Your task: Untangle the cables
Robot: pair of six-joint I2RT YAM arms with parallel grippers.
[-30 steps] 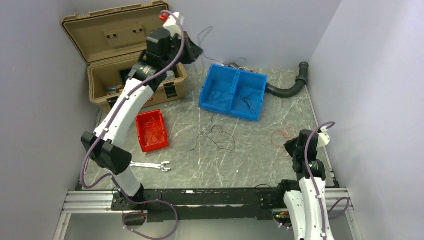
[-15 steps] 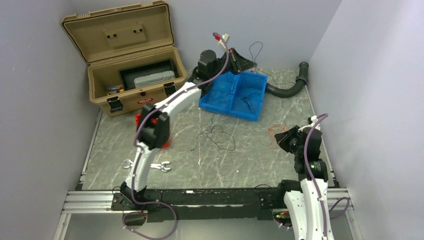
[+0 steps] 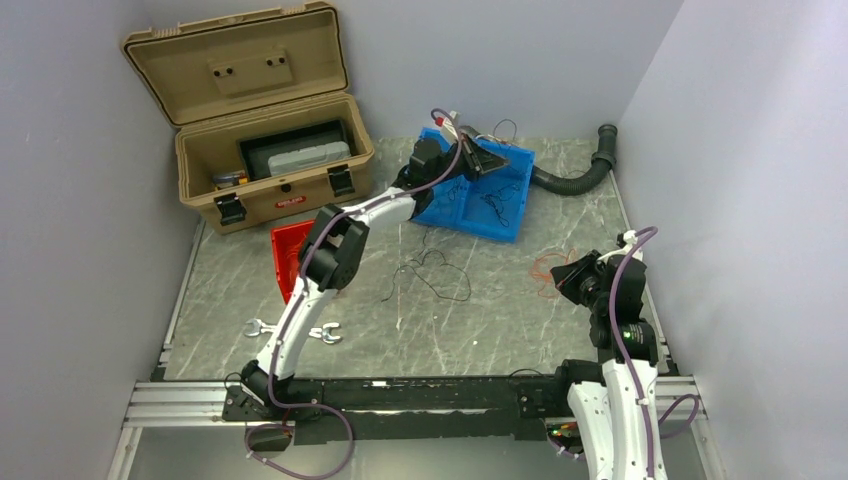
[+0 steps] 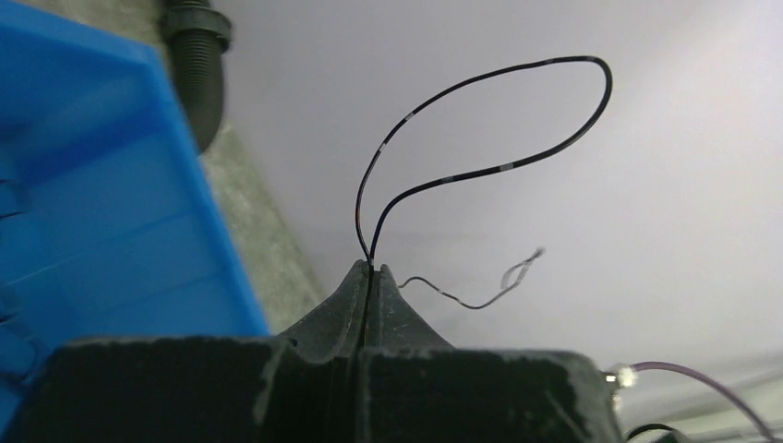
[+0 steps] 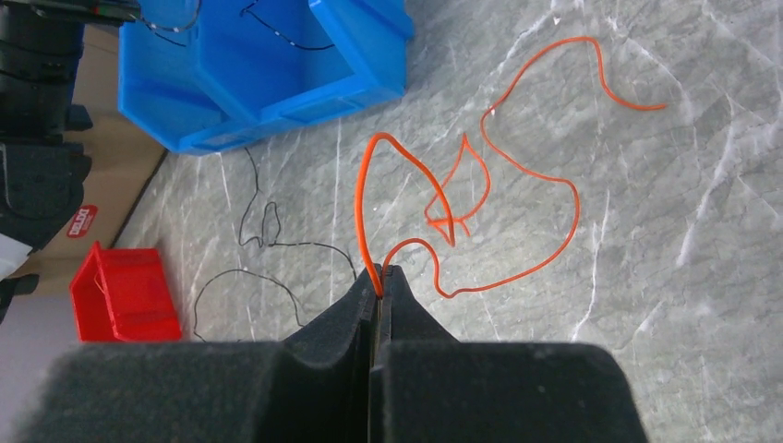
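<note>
Two pinched: black wire (image 4: 503, 168), orange wire (image 5: 360, 208)

Thin black cable (image 4: 503, 168) loops upward; orange cable (image 5: 576, 205) sprawls.

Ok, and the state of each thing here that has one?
left claw: shut on the black wire
right claw: shut on the orange wire
black wire: pinched, looping up free
orange wire: pinched, rest lying on table
loose black wire: on table, ungrasped
tan case: lid open
blue bin: thin wires inside
</note>
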